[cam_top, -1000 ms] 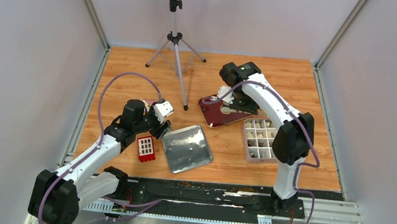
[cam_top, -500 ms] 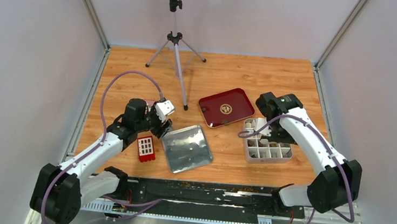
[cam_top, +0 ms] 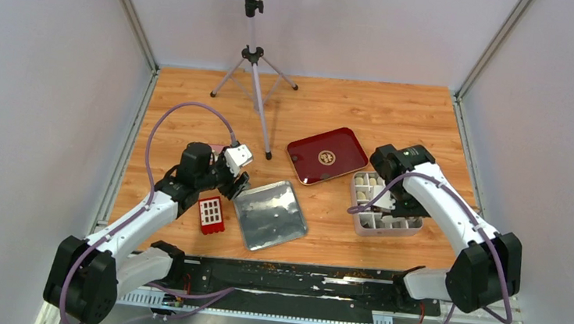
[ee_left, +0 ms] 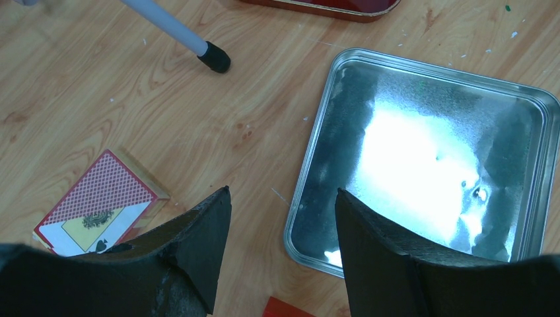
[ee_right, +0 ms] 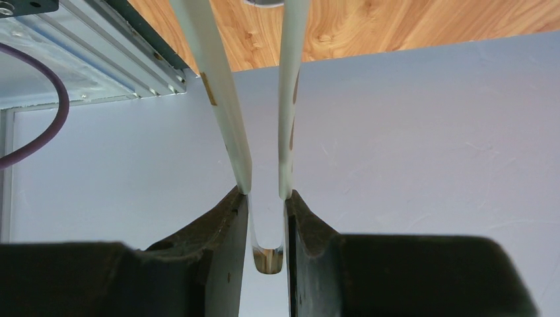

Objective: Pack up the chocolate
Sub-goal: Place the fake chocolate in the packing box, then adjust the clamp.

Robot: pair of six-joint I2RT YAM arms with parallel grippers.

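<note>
**Cream-white and dark-brown chocolate in divided box; right gripper clamped on tweezers**

Cream-white and dark-brown chocolate pieces (cam_top: 370, 183) are seen in the cells of a pale divided box (cam_top: 354, 215), set at the right of the wooden table (cam_top: 397, 117). Part of the box is covered by the right arm, so the filled cells cannot be counted.

The right gripper (cam_top: 387, 205) is held over the box. Its fingers are closed on white tweezers (ee_right: 228, 99). The tweezer tips are cut off in the wrist view, so it cannot be told whether a piece is held.

A dark-red tray (cam_top: 327, 155) lies just beyond the box's far-left corner. A silver metal tray (cam_top: 270, 214) lies further left.

The left gripper (ee_left: 284, 191) is held over bare wood at the silver tray's left rim, fingers apart and nothing between them. A red block with white squares (cam_top: 211, 214), a playing-card pack (ee_left: 99, 205) and a tripod foot (ee_left: 214, 58) are noted nearby.
</note>
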